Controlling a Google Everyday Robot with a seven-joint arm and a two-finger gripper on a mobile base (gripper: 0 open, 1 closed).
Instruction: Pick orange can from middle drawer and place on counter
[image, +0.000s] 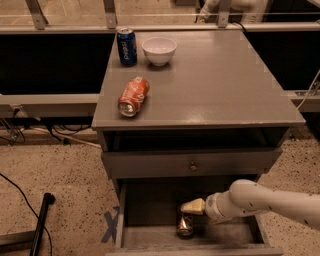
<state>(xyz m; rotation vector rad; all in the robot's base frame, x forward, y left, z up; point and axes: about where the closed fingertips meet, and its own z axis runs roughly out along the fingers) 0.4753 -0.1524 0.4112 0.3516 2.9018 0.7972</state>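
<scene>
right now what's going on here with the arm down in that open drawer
A robot arm reaches in from the right into the open middle drawer, and its gripper sits right at the top of the orange can on the drawer floor. The can has not been brought out, and the counter is where it is meant to go. Up there an orange-red can lies on its side, with an upright blue can and a white bowl behind it.
</scene>
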